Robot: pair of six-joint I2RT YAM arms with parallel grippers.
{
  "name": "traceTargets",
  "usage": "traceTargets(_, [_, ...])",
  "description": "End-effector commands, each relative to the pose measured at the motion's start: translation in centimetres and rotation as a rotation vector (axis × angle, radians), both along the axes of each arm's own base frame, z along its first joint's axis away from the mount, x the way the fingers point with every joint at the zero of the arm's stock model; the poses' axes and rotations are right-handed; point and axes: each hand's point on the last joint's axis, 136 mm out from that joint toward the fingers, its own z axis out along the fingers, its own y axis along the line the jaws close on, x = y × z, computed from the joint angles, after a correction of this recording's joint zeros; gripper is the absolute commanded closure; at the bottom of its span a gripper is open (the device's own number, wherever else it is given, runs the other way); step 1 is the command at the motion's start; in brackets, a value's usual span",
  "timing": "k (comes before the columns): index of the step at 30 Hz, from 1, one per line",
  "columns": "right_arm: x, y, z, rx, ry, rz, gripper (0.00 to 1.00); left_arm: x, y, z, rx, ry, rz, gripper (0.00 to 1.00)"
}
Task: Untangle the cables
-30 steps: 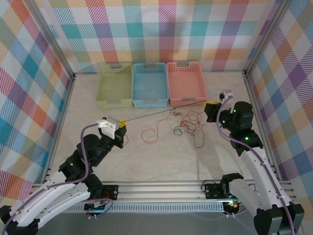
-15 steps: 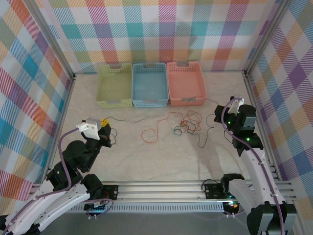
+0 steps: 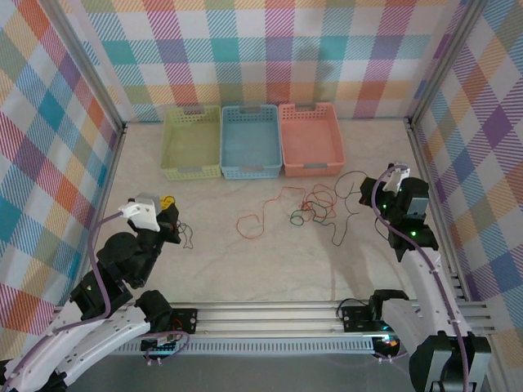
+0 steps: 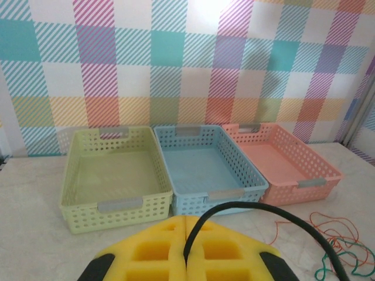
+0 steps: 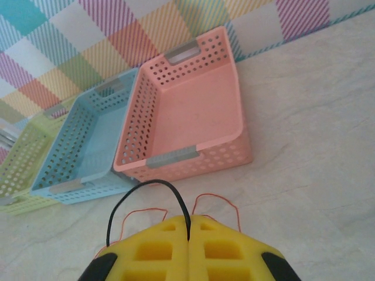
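Knot first: the thin orange wire (image 3: 314, 196) and a fine green strand (image 3: 297, 217) lie snarled together mid-table, in front of the salmon perforated plastic basket (image 3: 310, 170). Off the knot's right side, the hair-fine black wire (image 5: 147, 184) loops up into your right gripper (image 5: 188, 227), whose yellow foam pads are pressed together on it. Well away to the left, a short dark wire (image 4: 265, 208) arcs out of your left gripper (image 4: 186, 227), pads likewise pinched tight on it. From above it looks apart from the snarl, though I can't tell for certain that it's a separate wire.

My read is that you're mid-separation, with the left wire about clear and the right one partly out. To do this well, draw the right wire away from the knot low and slow, along the pale marbled tabletop (image 3: 270, 269), toward the open right side. Watch those orange loops. If they start travelling with it, stop and ease back rather than cinching the knot. A wire this fine could slip from the pads, so no jerks. On the left, set that wire down well apart from the pile before you let go.
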Motion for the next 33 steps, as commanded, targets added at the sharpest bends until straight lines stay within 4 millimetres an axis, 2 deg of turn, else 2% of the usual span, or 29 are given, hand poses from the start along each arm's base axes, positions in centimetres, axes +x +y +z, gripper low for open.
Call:
traceTargets(1, [0.1,0.8,1.2,0.033,-0.068,0.046,1.00,0.1,-0.4,3.7,-0.016,-0.047,-0.017,1.00])
traceTargets(5, [-0.1,0.8,0.3,0.044,-0.070,0.042,1.00,1.1,-2.0,7.2,0.009,-0.061,-0.041,1.00])
traceTargets(11, [-0.1,0.5,-1.5,0.045,-0.057,0.022,1.00,3.9,-5.6,14.4,0.073,-0.098,-0.109,1.00])
traceTargets(15, [-0.2,0.3,-3.0,0.058,-0.054,0.000,1.00,6.8,-7.6,18.4,0.079,-0.108,-0.136,1.00])
traceTargets(19, [-0.1,-0.3,-3.9,0.060,-0.049,-0.036,1.00,10.2,-9.4,21.4,0.070,-0.124,-0.164,1.00])
traceTargets(21, [-0.1,-0.4,-4.1,0.057,-0.050,-0.045,1.00,12.2,-10.0,22.4,0.065,-0.124,-0.171,1.00])
traceTargets(25, [0.0,-0.7,-4.7,0.060,-0.045,-0.062,1.00,16.7,-10.7,23.1,0.028,-0.127,-0.175,1.00])
traceTargets(33, [0.0,-0.5,-5.1,0.052,-0.030,-0.045,1.00,25.9,-12.6,21.9,0.015,-0.132,-0.177,1.00])
